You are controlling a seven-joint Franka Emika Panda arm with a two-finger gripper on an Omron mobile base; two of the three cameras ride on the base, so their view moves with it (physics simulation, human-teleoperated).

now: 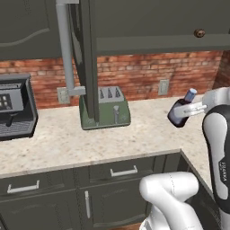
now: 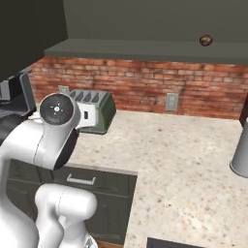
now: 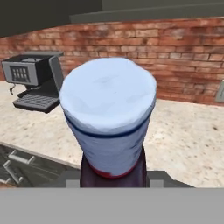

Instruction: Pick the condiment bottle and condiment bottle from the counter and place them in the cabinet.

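Condiment bottle (image 1: 181,111), dark body, pale blue cap: being clamped in the closed gripper (image 1: 191,109), lifted clear of the counter (image 1: 67,143). Long axis is being tilted, cap toward 1 o'clock. Open cabinet (image 1: 85,27) is lying toward 10 o'clock, above the toaster (image 1: 108,108).

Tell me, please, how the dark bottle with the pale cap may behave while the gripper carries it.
The condiment bottle looks rigid, so it probably will not deform in the gripper. It hangs tilted above the counter, so it might slip if its surface is smooth. The cap looks narrower than the body, so the bottle is probably not top-heavy and may stand steadily when set down.
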